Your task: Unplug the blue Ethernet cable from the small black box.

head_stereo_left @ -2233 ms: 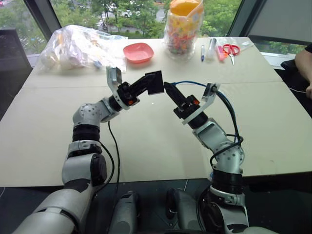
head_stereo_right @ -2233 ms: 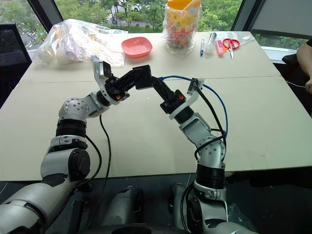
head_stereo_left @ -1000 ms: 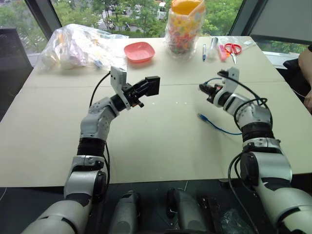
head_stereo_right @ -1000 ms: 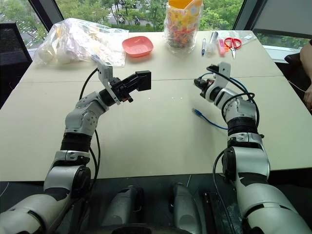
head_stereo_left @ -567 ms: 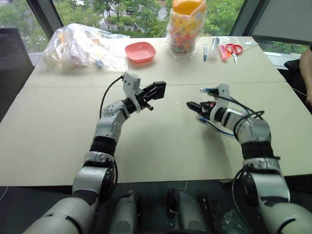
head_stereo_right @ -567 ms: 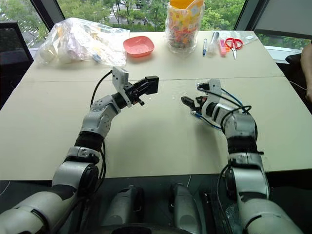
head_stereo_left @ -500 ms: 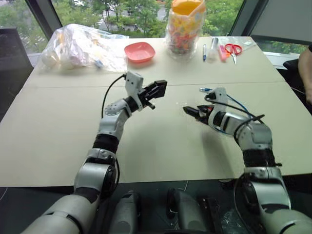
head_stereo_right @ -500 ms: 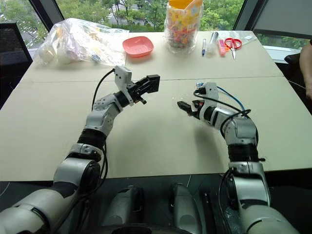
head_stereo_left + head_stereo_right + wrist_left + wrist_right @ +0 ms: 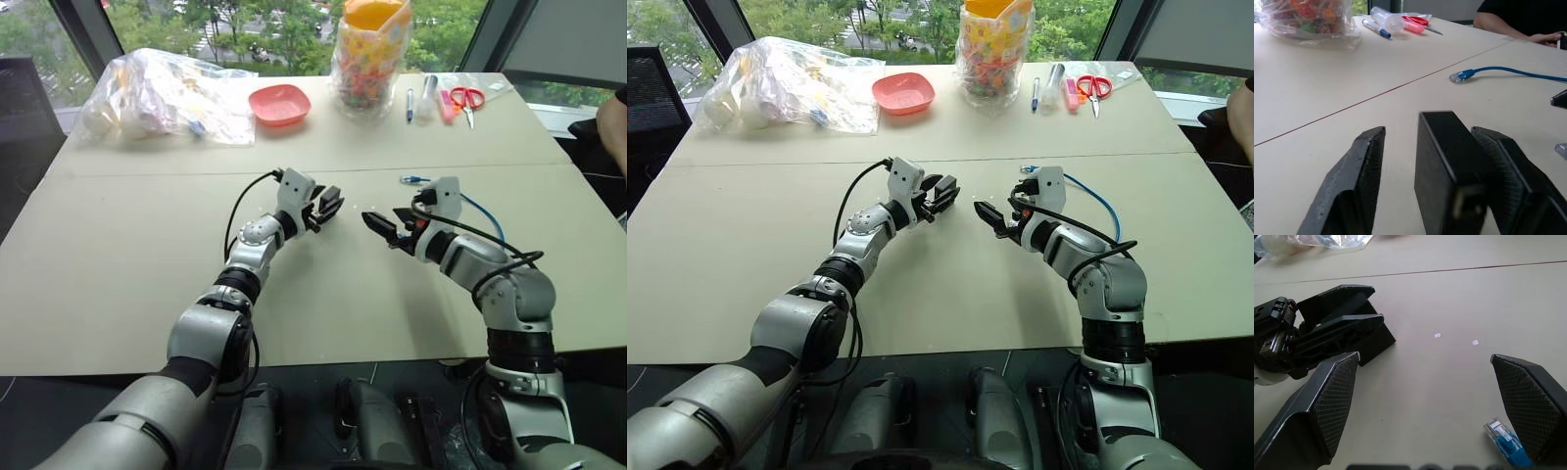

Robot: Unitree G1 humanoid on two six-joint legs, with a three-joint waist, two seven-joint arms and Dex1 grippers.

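Observation:
The small black box [image 9: 1442, 161] stands on edge between the fingers of my left gripper [image 9: 331, 203], low over the middle of the table. It leans on one finger, with a gap to the other, so this gripper is open. No cable is plugged into the box. The blue Ethernet cable [image 9: 1095, 196] lies loose on the table behind my right arm, its clear plug [image 9: 1462, 76] free. My right gripper [image 9: 385, 219] faces the left one a short way off, wide open and empty. A blue plug [image 9: 1503, 438] lies beside one of its fingers.
At the table's far side are a clear plastic bag of items [image 9: 162, 88], a pink bowl [image 9: 279, 103], a tall bag of sweets [image 9: 370, 49], pens and red scissors [image 9: 465, 98]. A person's arm [image 9: 612, 127] is at the right edge.
The cable has come out of the box and lies on the table. My left gripper sank toward the table with the box and opened. My right gripper let the cable go and moved down.

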